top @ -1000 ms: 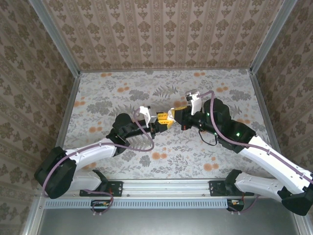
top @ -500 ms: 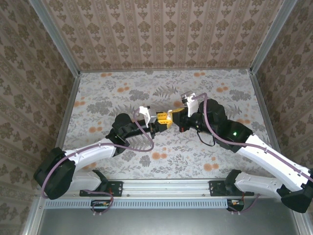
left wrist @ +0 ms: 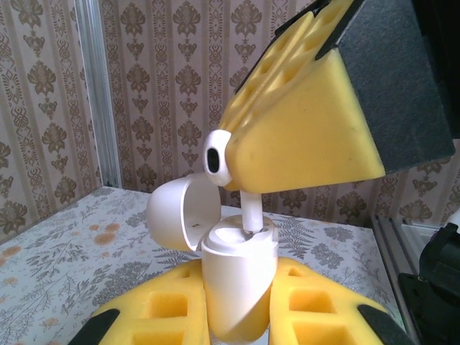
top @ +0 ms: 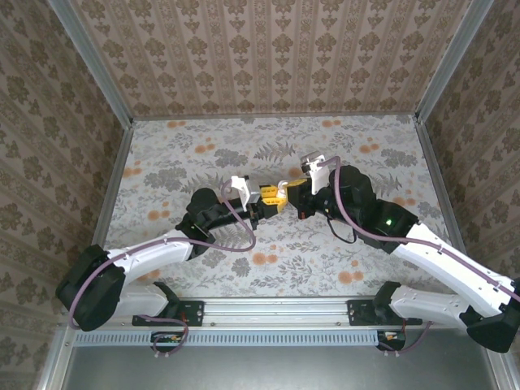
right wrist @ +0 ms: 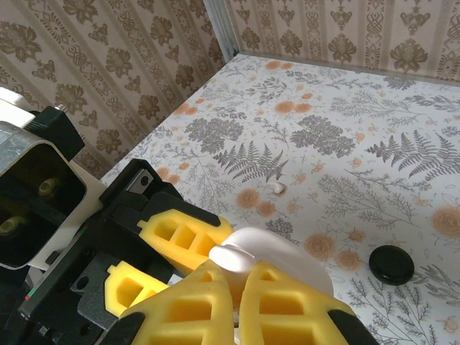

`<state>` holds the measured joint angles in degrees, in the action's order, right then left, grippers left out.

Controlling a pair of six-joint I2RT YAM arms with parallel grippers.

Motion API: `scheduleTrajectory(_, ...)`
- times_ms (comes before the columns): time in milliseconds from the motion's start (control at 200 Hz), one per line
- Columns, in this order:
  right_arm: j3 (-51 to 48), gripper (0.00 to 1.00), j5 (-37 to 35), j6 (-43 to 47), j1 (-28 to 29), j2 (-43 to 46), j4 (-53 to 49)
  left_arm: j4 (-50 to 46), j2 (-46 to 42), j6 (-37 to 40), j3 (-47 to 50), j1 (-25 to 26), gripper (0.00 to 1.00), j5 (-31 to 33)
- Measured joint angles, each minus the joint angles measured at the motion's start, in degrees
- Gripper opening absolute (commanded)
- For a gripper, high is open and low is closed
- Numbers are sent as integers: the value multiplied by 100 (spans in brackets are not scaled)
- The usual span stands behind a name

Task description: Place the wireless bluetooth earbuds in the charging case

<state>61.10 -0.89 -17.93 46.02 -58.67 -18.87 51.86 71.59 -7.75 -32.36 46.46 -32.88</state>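
Observation:
The charging case (left wrist: 233,284) is white and egg-shaped, with its lid (left wrist: 176,215) flipped open to the left. My left gripper (left wrist: 237,277) is shut on the case body and holds it upright above the table. A white earbud (left wrist: 215,159) hangs over it, its stem (left wrist: 251,212) entering a slot in the case top. My right gripper (right wrist: 241,272) is shut on that earbud (right wrist: 237,253), and its yellow fingers (left wrist: 302,122) come down from above. In the top view the left gripper (top: 266,197) and right gripper (top: 286,195) meet at mid-table.
A small white piece (right wrist: 279,188) lies on the floral table (right wrist: 345,108) beyond the grippers. A round black disc (right wrist: 392,264) rests on the table to the right. Patterned walls with metal corner posts (top: 106,81) enclose the table on three sides.
The right arm has shifted a little left, closing in on the left gripper. The left arm has held still.

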Motion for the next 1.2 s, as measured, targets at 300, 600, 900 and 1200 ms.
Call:
scheduleTrajectory(300, -122, 6, 2, -46, 26, -26, 98, -22, 4, -35, -52, 7, 0, 79)
scheduleTrajectory(600, -201, 23, -7, -133, 26, -20, 155, -120, 4, -39, -55, 39, 0, 184)
scheduleTrajectory(900, -203, 39, -35, -330, 26, 138, 149, -127, 2, -39, -55, 39, 0, 323)
scheduleTrajectory(1200, 240, 42, -50, -520, 13, 264, -68, -444, -201, -31, -50, -57, 0, 584)
